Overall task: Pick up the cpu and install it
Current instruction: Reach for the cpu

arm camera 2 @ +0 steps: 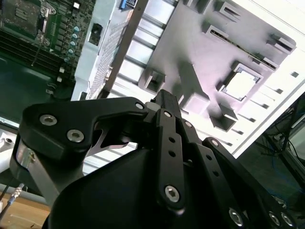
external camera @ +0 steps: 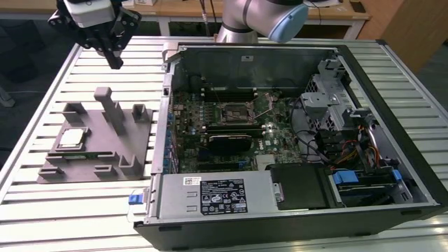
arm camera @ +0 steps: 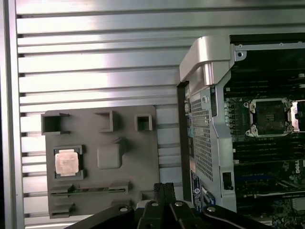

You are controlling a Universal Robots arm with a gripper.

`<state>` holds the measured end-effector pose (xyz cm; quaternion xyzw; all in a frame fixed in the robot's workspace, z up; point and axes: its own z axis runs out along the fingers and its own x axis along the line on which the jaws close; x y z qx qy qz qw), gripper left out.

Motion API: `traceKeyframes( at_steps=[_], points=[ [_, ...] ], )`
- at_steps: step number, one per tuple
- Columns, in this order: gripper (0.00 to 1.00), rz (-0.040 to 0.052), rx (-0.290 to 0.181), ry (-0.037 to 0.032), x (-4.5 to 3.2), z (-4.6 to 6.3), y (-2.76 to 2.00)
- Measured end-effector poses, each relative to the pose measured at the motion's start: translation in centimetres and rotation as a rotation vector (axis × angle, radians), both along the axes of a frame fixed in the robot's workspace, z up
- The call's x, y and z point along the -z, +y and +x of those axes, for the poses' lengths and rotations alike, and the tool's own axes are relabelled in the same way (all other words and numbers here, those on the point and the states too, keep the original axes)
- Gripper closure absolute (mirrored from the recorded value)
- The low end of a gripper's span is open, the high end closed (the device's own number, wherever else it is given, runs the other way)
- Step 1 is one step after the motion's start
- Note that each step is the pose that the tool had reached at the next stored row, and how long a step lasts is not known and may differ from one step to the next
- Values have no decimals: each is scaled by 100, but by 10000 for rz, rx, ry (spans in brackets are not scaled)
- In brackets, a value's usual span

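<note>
A slatted metal table [external camera: 84,210] carries everything. An open computer case [external camera: 252,63] lies on its side across the middle of the table and over to the edge at the exterior view's right. The green motherboard [external camera: 183,113] is exposed inside it.

A grey moulded holder [external camera: 98,157] (several pockets and upright posts) lies flat on the table beside the case. It is toward the edge at the exterior view's left.

The gripper [external camera: 115,63] hangs in the air over the table's corner at the exterior view's upper left. It is well apart from the holder and touches nothing. Its jaws seem drawn together to a narrow tip with nothing between them, though the first wrist view shows just their ends [arm camera: 164,187], so a slight gap can't be ruled out.

The black-framed socket [external camera: 236,111] on the motherboard stands open, with no chip in it.

The cpu [external camera: 72,138] rests flat, silvery top up, in a square pocket of the holder near the holder's edge at the exterior view's left. It appears in both wrist views [arm camera: 66,161] [arm camera 2: 239,85].
</note>
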<state>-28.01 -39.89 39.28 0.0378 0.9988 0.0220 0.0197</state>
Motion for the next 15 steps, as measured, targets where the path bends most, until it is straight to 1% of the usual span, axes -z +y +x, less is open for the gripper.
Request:
traceKeyframes(
  at_steps=[15],
  points=[
    [89,0,1,-5,5,-307,0]
  ],
)
